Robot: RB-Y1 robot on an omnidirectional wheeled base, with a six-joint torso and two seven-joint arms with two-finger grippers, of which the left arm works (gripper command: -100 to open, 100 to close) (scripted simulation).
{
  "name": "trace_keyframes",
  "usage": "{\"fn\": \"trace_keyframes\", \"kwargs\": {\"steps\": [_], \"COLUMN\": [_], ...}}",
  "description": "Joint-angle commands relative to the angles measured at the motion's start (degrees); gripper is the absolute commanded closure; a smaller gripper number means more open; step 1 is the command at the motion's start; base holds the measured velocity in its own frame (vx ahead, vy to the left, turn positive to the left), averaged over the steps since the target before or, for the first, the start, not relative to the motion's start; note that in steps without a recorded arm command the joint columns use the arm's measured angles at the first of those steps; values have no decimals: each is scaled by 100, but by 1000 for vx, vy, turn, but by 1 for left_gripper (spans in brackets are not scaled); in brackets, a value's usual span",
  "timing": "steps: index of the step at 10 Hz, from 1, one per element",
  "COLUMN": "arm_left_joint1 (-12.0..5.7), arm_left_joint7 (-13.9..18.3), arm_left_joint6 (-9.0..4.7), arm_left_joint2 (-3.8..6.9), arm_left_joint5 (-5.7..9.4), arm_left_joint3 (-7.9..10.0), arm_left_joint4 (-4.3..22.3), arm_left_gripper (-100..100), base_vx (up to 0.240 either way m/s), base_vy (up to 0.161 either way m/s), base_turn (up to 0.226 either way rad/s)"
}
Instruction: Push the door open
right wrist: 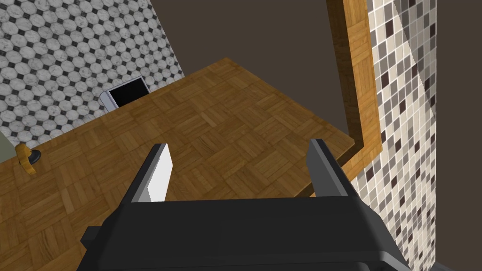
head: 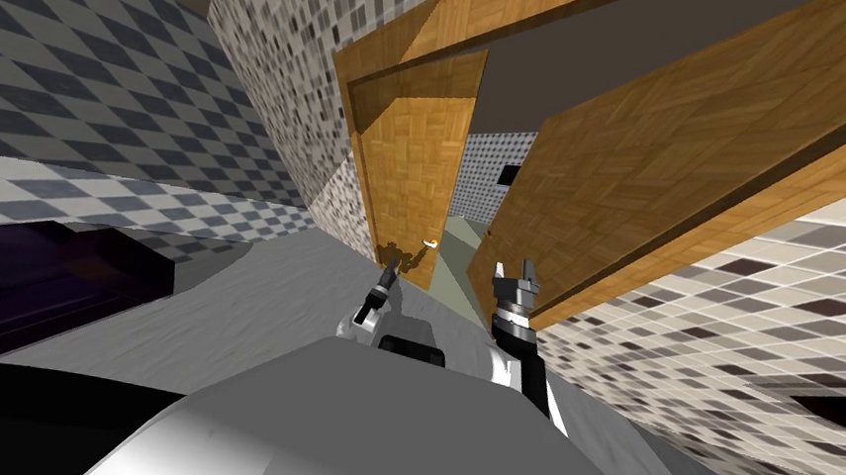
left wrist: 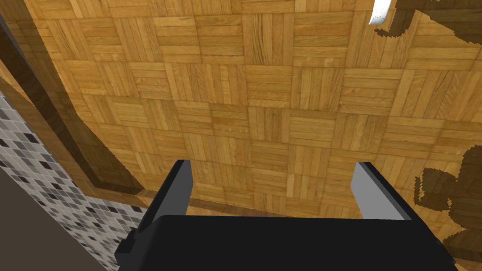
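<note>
Close before the parquet-patterned wooden door (left wrist: pixel 263 94), left gripper (left wrist: pixel 273 163) and right gripper (right wrist: pixel 240 143) spread blade fingers wide, empty.

We count two door leaves, left leaf (head: pixel 413 179) and right leaf (head: pixel 637 174), ahead of the fingers; two grippers, left gripper (head: pixel 392 260) and right gripper (head: pixel 514 270); two handles, white handle (head: pixel 429 242) and orange handle (right wrist: pixel 23 157).

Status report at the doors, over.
Left gripper open, facing left parquet wooden door leaf. Right gripper open at right parquet leaf, ajar. Gap between leaves; no obstacle seen.
</note>
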Motion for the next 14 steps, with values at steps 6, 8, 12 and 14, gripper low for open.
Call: {"fn": "trace_keyframes", "kwargs": {"steps": [6,8,12,14], "arm_left_joint1": [-396,-508,-721,-816], "arm_left_joint7": [92,120,174,198], "arm_left_joint6": [-194,-246,-345,-390], "arm_left_joint2": [-63,-84,-128,-152], "arm_left_joint5": [-126,-158,-219,-247], "arm_left_joint3": [-151,-189,-262,-295], "arm_left_joint4": [1007,1281,1806,2041], "arm_left_gripper": [-100,-100,-100,-100], "base_vx": [99,101,101,93], "base_vy": [-9,-3,-6,0], "base_turn": [-9,-8,-8,-7]}}
